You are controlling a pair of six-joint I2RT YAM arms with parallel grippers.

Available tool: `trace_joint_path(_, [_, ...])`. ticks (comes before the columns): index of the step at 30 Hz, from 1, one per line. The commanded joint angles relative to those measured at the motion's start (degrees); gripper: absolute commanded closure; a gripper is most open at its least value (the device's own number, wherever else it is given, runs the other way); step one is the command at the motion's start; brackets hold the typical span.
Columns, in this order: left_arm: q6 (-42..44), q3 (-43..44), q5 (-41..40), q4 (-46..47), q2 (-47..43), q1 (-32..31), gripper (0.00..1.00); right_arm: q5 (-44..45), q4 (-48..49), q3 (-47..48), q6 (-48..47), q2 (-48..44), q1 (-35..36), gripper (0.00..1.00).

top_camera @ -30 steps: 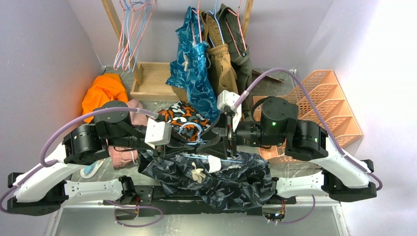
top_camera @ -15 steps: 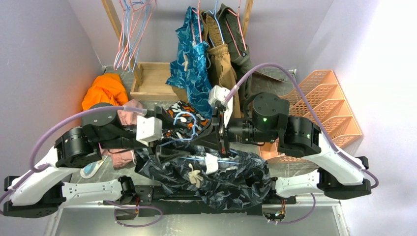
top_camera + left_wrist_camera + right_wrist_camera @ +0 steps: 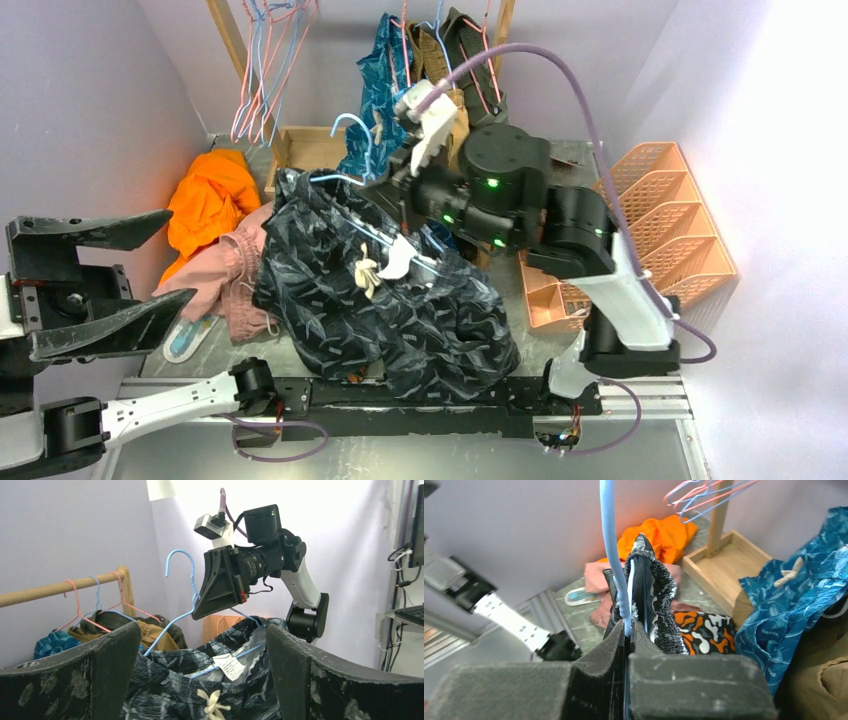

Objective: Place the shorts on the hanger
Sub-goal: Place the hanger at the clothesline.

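- Right now the right end effector [image 3: 388,182] is clamped shut on the neck of the hanger [image 3: 608,530], just under its hook. The wrist view shows the blue wire pinched between the closed pads.
- The shorts [image 3: 410,320] hang from that hanger, spilling away from the right end effector toward 6 o'clock in the overhead view. Their lower folds reach down near the front edge of the worktop [image 3: 540,345].
- The hanger's long axis runs roughly from 10 o'clock to 4 o'clock, with the hook rising from the middle, toward the wooden rail [image 3: 50,587] at 12 o'clock.
- The right arm is the nearer one and carries the whole load. The left end effector [image 3: 178,256] sits well apart at 9 o'clock, jaws spread wide and empty.
- The shorts are dark charcoal with a pale, streaky leaf print. The elastic waistband is gathered along the wire, and a cream drawstring [image 3: 365,272] and a white tag [image 3: 397,258] dangle at the middle.
- The waist appears threaded onto the hanger, so the task looks nearly finished. The likely remaining move is to carry the hook to the rail.
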Motion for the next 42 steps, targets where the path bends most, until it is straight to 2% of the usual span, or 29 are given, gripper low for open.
trace_joint_path(1, [-1.13, -3.31, -6.15, -1.00, 0.50, 0.12, 0.01, 9.56, 1.05, 6.55, 1.01, 5.64, -1.76, 1.00])
trace_joint_path(7, [-1.58, -6.98, -8.64, 0.01, -3.10, 0.12, 0.00, 17.44, 13.07, 3.75, 0.70, 7.10, -4.74, 1.00])
trace_joint_path(18, [-3.84, -13.38, -13.13, 0.80, -8.52, 0.12, 0.02, 22.35, 34.88, -1.63, -2.56, 8.64, -11.50, 1.00])
trace_joint_path(25, [-5.76, -17.24, -14.82, 0.87, -11.18, 0.12, 0.02, 24.38, 43.68, -0.22, -4.97, 12.83, -13.95, 1.00])
trace_joint_path(32, [-7.68, -21.09, -16.25, 0.67, -13.08, 0.12, 0.03, 22.85, 49.35, 2.34, -5.77, 19.20, -15.06, 1.00])
trace_joint_path(38, [-9.48, -25.78, -17.37, 1.07, -15.93, 0.12, 0.03, 20.97, 55.97, 0.32, -6.96, 22.70, -17.49, 1.00])
trace_joint_path(42, [-10.04, -27.63, -18.03, 1.12, -17.25, 0.12, 0.03, 19.84, 55.70, 5.07, -7.57, 25.99, -18.74, 1.00])
